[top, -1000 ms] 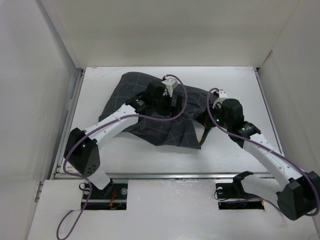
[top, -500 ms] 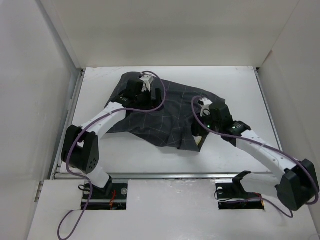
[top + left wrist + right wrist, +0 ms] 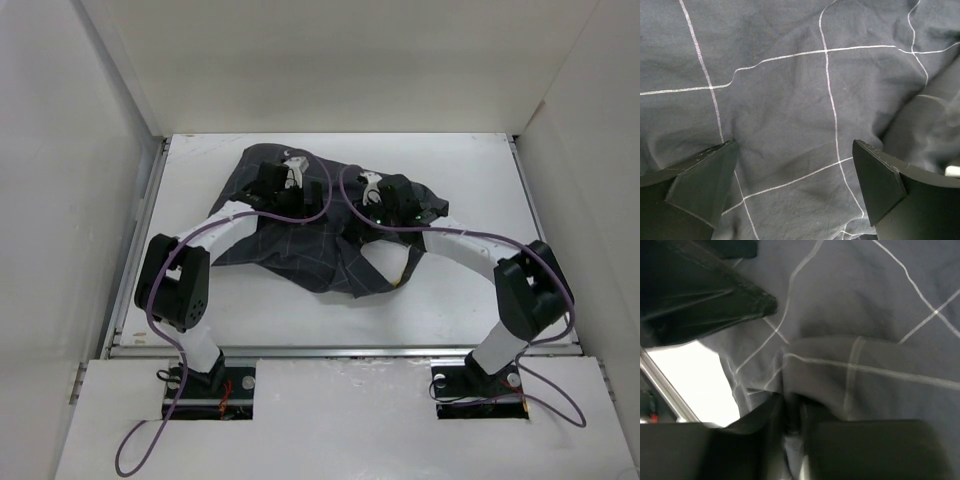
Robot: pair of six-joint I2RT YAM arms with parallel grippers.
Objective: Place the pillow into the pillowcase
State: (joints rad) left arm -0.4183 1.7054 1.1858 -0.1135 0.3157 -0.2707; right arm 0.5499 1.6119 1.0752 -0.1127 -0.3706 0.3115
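The dark checked pillowcase (image 3: 300, 245) lies crumpled across the middle of the white table (image 3: 480, 170) and fills both wrist views (image 3: 790, 75) (image 3: 880, 315). The pillow is hidden. My left gripper (image 3: 287, 180) (image 3: 792, 150) hangs over the far left part of the pillowcase, its jaws wide open with only flat fabric between them. My right gripper (image 3: 372, 193) (image 3: 792, 425) is over the case's far middle, close to the left one. Its view is blurred. A fold of fabric sits in the narrow gap between its jaws, and whether they still pinch it does not show.
White walls (image 3: 90, 150) close in the table on the left, back and right. A metal rail (image 3: 330, 350) runs along the near edge by the arm bases. At the case's near right edge the fabric forms a loop (image 3: 385, 262). Purple cables (image 3: 330, 200) hang over the case.
The right arm has swung left and farther out over the pillowcase, ending beside the left gripper, and its jaws have parted from shut. The left gripper moved toward the far left corner and stayed open.
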